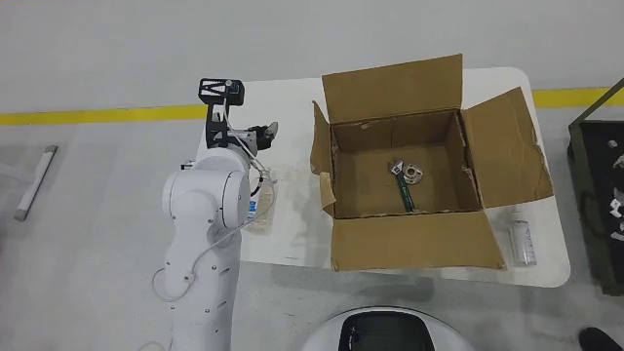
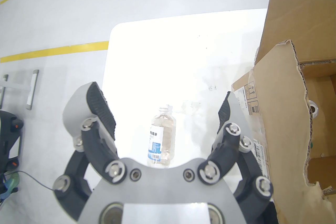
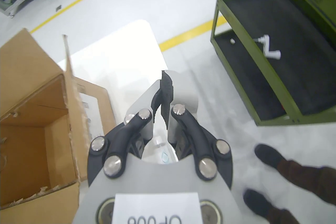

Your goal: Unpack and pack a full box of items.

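The left gripper (image 2: pixel 161 93) is held wide open over the bottle (image 2: pixel 161 141), which is laid left of the box (image 1: pixel 419 93) in the top view. The bottle's body should be straddled squarely. The right gripper (image 3: pixel 164 79) is closed, empty.

We note cardboard box (image 1: pixel 390 93) matt, corrugated, edges torn rough; plastic bottle (image 2: pixel 161 135) clear, glossy; left gripper (image 2: pixel 160 93) pads (image 2: pixel 101 109) ribbed matt rubber.

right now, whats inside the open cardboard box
Inside the open brown cardboard box lie a green-handled metal wrench and a small silver metal ring. Its near wall covers the floor strip behind it.
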Robot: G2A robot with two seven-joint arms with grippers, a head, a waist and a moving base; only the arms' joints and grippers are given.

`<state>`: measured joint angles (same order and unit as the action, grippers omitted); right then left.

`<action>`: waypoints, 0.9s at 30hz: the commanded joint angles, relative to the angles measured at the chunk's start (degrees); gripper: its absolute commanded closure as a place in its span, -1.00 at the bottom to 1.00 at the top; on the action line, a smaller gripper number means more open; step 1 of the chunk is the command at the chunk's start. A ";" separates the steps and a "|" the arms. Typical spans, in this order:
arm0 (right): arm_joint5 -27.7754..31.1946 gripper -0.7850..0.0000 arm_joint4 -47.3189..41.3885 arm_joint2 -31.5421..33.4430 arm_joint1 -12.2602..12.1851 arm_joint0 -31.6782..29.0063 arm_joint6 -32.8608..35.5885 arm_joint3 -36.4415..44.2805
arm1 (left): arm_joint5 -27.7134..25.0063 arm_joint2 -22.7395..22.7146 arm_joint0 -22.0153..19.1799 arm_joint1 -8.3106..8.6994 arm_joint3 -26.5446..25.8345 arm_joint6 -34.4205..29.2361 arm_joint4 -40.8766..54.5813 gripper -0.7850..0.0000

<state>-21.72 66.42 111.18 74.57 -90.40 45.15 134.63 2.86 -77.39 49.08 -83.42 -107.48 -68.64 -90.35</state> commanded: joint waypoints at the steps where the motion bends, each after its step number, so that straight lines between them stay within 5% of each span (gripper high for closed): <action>1: 3.81 1.00 6.89 -4.84 -0.47 3.52 0.71 0.02 | 0.00 0.00 0.00 0.00 0.00 0.00 0.00 -1.00; 14: 9.96 1.00 34.93 -41.52 0.46 20.07 25.66 -4.61 | 0.00 0.00 0.00 0.00 0.00 0.00 0.00 -1.00; 19: 8.10 1.00 38.00 -47.15 1.82 25.35 31.02 -15.81 | 0.00 0.00 0.00 0.00 0.00 0.00 0.00 -1.00; 27: 6.95 1.00 30.04 -47.67 3.70 32.15 34.10 -27.92 | 0.00 0.00 0.00 0.00 0.00 0.00 0.00 -1.00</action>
<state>-14.60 98.39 63.29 78.05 -59.16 78.67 108.23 2.86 -77.39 49.08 -83.42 -107.48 -68.64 -90.35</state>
